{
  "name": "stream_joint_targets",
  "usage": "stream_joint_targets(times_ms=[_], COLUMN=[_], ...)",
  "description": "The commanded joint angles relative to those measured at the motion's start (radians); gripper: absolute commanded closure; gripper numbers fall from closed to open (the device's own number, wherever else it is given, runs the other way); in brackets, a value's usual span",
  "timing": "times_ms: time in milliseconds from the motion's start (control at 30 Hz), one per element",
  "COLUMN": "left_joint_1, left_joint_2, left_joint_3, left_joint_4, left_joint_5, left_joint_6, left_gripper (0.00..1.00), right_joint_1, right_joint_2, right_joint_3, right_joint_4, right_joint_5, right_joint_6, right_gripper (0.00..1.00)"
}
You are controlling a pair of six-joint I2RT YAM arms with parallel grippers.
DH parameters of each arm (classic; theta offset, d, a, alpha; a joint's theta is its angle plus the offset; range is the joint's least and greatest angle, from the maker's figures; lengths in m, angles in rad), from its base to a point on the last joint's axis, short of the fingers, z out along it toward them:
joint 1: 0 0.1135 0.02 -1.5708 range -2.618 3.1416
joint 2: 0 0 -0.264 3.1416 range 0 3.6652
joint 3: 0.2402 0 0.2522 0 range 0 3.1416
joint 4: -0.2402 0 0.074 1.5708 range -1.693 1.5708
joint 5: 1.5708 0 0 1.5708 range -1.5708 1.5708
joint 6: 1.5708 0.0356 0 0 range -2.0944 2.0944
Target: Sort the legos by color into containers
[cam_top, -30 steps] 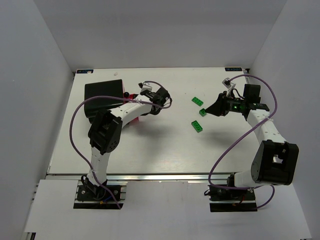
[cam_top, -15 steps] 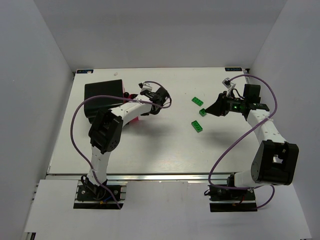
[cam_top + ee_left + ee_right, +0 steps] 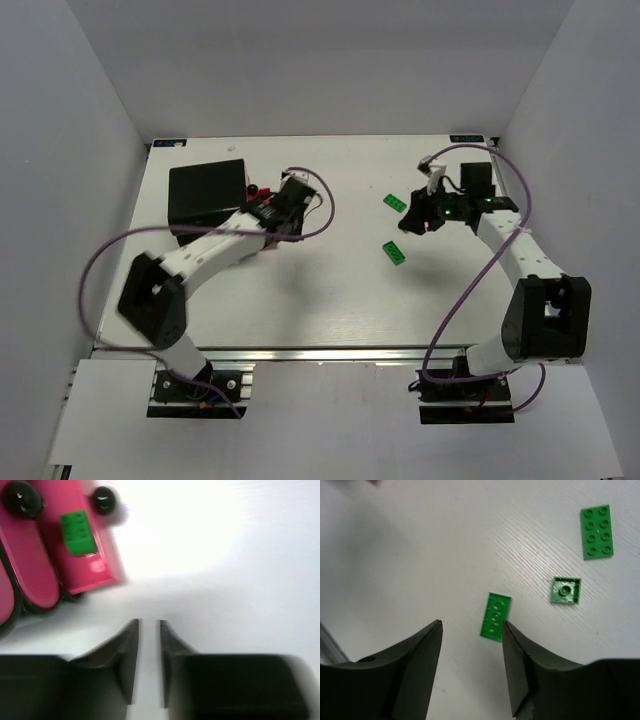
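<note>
While the left arm moves quickly over by the boxes, the step in hand looks to me like the right arm lining up its next green pick. The right end effector (image 3: pixel 471 629) hangs above the tabletop (image 3: pixel 330 290) with its fingers well apart and nothing between them.

Three green legos sit under it, toward the far-right part of the tabletop:
- a flipped green plate (image 3: pixel 495 616), underside up, just ahead of the fingertips but off toward one finger rather than centred in the gap
- a small flipped square piece (image 3: pixel 566 590) a bit further out
- a studs-up two-by-four plate (image 3: pixel 596 531) furthest off

The flipped plate is my guess for the target. I'd say the next move needs a small sideways shift to centre it, then a drop and a close across its narrow width. It's thin and flat on the surface, so the fingertips have to get really low.

The left end effector (image 3: pixel 149 625) is nearly together, only a thin slit, and it holds nothing. It is just beside the pink box (image 3: pixel 95 570), which already has a green brick (image 3: pixel 78 532) lying in it. The black box (image 3: pixel 205 185) is near the far-left corner.
</note>
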Motion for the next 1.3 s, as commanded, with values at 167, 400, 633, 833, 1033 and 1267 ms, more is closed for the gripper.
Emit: stream_joint_targets(times_ms=[167, 400, 633, 833, 1033, 1267], left_joint_1=[0.012, 0.012, 0.002, 0.002, 0.002, 0.002], left_joint_2=[-0.554, -0.817, -0.960, -1.021, -1.050, -1.139], left_joint_3=[-0.331, -0.516, -0.537, -0.546, -0.553, -0.592], left_joint_4=[0.315, 0.337, 0.323, 0.324, 0.335, 0.373], left_joint_5=[0.399, 0.209, 0.069, 0.032, 0.019, -0.032], left_joint_6=[0.179, 0.223, 0.220, 0.215, 0.214, 0.212], left_gripper=[0.15, 0.08, 0.07, 0.07, 0.06, 0.06], right_joint_1=[0.174, 0.241, 0.283, 0.310, 0.367, 0.484], right_joint_2=[0.194, 0.303, 0.355, 0.380, 0.352, 0.508], right_joint_3=[0.079, 0.092, 0.078, 0.072, 0.108, 0.510], right_joint_4=[-0.068, -0.085, -0.077, -0.065, -0.054, -0.180], right_joint_5=[0.462, 0.559, 0.595, 0.645, 0.582, 0.209], right_joint_6=[-0.062, -0.060, -0.062, -0.063, -0.117, -0.019], right_gripper=[0.27, 0.11, 0.32, 0.82, 0.97, 0.99])
